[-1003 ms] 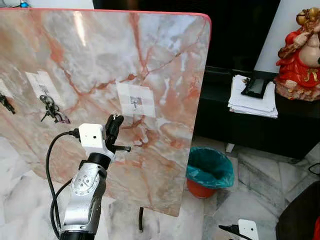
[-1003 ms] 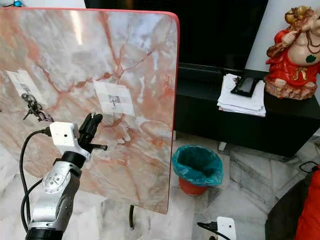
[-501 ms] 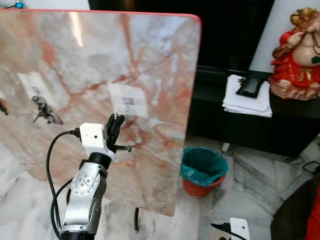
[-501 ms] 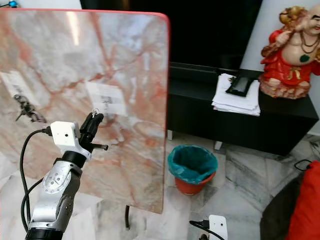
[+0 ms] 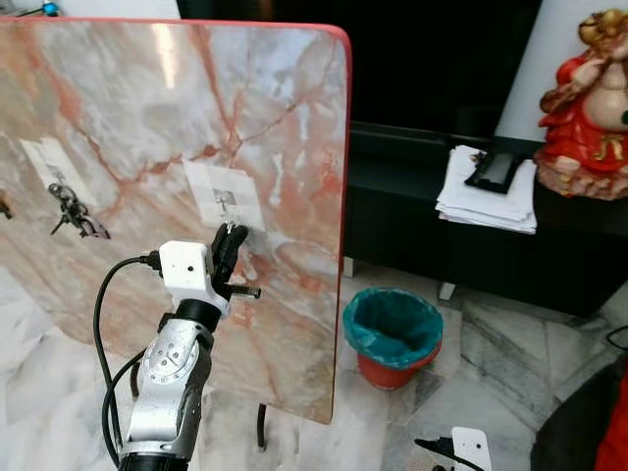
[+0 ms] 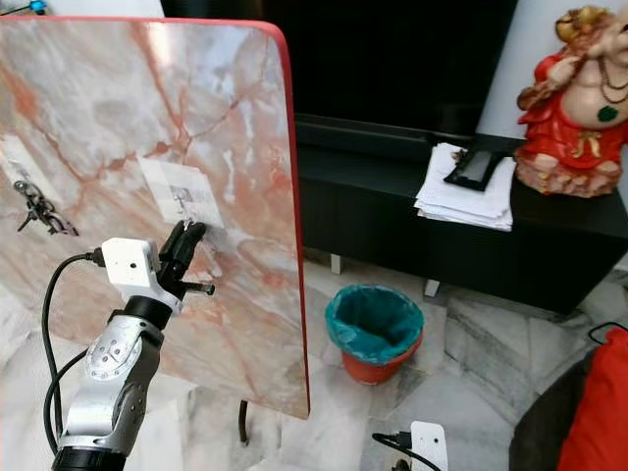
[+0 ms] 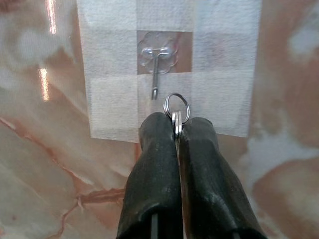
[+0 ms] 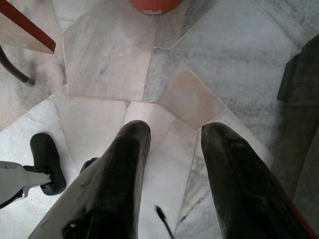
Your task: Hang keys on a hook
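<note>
Marble-patterned, pink and grey, the upright board (image 5: 147, 118) stands before the robot with a red rim along its top and right edge. To the right of that edge the room is open: pale marble floor (image 5: 510, 373), an orange bin with a teal liner (image 5: 400, 339), and a black low cabinet (image 5: 491, 245) carrying a stack of papers (image 5: 486, 201) and a red figurine (image 5: 589, 108). On the board's face a clear adhesive hook (image 7: 158, 62) sits in the middle of a pale square patch (image 7: 119, 99), its metal prong pointing down. Further left on the board, well apart, another bunch of keys (image 5: 71, 211) already hangs from its own patch.

The left arm rises from the bottom of the head views, silver forearm nearly vertical, wrist bent forward so the left gripper (image 7: 177, 129) points at the patch. Its two black fingers (image 7: 154, 164) are pressed together, pinching a key ring (image 7: 177, 107) whose loop stands out past the fingertips. The ring sits just below and slightly beside the prong's tip, near it; whether it touches cannot be told. Bare board lies all around the patch.

The right gripper (image 8: 172, 149) hangs low over the floor, fingers spread apart with nothing between them; a red-edged board corner and a dark stand leg lie nearby.
</note>
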Tool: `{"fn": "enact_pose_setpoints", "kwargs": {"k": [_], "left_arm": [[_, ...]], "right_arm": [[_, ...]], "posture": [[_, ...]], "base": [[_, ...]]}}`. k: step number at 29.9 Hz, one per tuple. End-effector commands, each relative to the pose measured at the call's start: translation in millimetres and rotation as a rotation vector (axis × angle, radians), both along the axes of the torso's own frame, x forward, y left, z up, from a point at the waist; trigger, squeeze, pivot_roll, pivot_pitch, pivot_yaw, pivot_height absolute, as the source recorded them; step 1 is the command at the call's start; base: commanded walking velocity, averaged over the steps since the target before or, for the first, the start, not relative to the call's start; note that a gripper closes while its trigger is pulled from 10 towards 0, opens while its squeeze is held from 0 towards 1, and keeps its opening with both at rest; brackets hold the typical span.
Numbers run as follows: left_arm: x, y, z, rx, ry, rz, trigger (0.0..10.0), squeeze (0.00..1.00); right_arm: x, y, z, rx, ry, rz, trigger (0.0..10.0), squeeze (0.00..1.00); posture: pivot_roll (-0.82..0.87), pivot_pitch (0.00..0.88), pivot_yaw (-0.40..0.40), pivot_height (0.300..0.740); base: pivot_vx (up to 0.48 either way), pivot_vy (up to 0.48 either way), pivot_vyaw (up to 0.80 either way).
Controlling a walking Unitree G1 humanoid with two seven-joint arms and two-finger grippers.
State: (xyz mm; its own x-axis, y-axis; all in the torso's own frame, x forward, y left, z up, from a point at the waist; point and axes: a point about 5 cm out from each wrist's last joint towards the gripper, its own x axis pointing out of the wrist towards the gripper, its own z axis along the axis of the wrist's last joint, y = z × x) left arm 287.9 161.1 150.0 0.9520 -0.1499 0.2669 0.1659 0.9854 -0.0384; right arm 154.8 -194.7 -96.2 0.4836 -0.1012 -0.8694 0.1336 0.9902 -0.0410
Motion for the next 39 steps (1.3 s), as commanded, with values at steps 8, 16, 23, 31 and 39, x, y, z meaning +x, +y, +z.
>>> {"fn": "enact_pose_setpoints", "kwargs": {"k": [8,16,23,31,39], "left_arm": [[-6.6,0.1,11.3,0.026,-0.039,-0.011,10.0,0.0],[-13.3,-2.5,12.3,0.015,-0.031,-0.033,10.0,0.0],[-19.6,4.0,9.3,-0.055,0.006,0.002,10.0,0.0],[-17.4,10.5,12.1,-0.122,0.019,0.033,10.0,0.0],[-12.4,5.7,11.1,-0.129,0.033,0.008,10.0,0.0]], "right_arm": [[-3.4,-12.1,0.7,-0.012,0.0,0.002,10.0,0.0],[-4.1,-0.4,-1.3,-0.004,0.004,0.018,10.0,0.0],[10.4,10.6,2.7,-0.002,-0.012,0.039,10.0,0.0],[31.0,16.2,11.0,-0.006,-0.042,0.052,10.0,0.0],[17.9,10.5,5.8,-0.011,-0.024,0.045,10.0,0.0]], "posture": [[-0.14,0.001,0.018,0.74],[-0.14,0.006,0.02,0.74],[-0.13,0.008,0.017,0.74],[-0.13,0.008,0.015,0.74],[-0.14,0.006,0.016,0.74]], "base": [[0.0,0.0,0.0],[0.0,0.0,0.0],[0.0,0.0,0.0],[0.0,0.0,0.0],[0.0,0.0,0.0]]}}
